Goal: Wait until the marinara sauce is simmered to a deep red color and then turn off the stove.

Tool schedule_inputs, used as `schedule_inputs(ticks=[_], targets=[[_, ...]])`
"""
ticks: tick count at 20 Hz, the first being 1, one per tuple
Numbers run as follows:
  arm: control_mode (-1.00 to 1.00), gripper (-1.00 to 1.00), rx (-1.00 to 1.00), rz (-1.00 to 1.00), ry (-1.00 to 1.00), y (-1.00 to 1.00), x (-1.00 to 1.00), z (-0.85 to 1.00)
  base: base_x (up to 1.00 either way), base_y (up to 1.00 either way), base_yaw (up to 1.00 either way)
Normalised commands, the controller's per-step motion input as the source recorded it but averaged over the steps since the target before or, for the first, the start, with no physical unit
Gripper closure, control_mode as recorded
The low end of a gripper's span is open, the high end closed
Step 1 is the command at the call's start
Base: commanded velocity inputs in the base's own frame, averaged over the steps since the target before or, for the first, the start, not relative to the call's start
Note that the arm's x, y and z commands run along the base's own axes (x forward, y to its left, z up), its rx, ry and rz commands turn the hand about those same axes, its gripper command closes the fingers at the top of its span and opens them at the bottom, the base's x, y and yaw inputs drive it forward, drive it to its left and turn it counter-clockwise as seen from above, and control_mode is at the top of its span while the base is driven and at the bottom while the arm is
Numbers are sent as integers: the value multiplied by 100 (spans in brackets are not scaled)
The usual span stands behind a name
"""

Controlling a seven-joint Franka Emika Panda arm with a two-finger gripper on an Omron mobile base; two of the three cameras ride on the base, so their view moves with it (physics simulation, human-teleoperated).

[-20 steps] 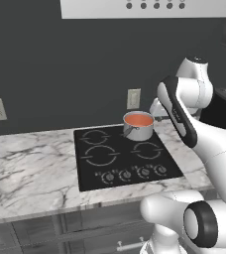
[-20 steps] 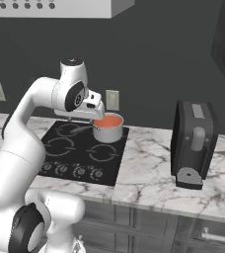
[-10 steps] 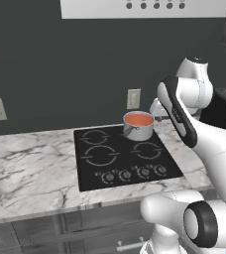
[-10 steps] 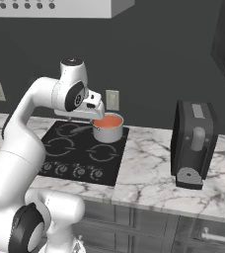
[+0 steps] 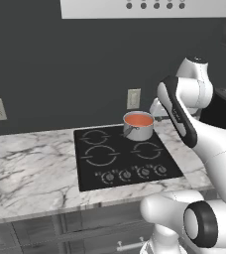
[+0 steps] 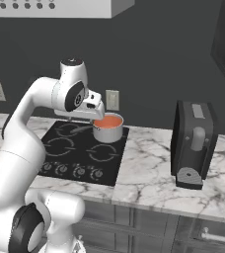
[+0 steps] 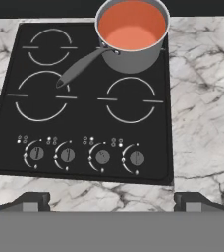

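The gripper (image 7: 112, 199) hung wide open and empty, its two fingertips splayed at the bottom of the hand view, looking straight down on the stove (image 7: 15, 93) — a watching pose, I'd say, not a reaching one. Below it sat the row of four knobs (image 7: 102, 157) along the stove's near edge, handy for the switch-off. The saucepan (image 7: 133, 54) stood on the far right burner, handle angled toward the left burners. The marinara sauce (image 7: 132, 24) inside looked orange-red, likely not deep red yet, so waiting made sense. The right base view added a black coffee machine on the marble tabletop (image 6: 149, 173), well right of the stove; the left base view gave a wall outlet (image 5: 133, 98) behind the saucepan.
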Motion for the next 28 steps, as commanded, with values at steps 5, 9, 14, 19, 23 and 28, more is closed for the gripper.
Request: schedule_inputs(ticks=[5,9,14,19,23,28], targets=[[-100,-100,0,0,0,0,0,0,0,0,0],[-100,-100,0,0,0,0,0,0,0,0,0],[-100,-100,0,0,0,0,0,0,0,0,0],[-100,-100,0,0,0,0,0,0,0,0,0],[-100,-100,0,0,0,0,0,0,0,0,0],[-100,-100,0,0,0,0,0,0,0,0,0]])
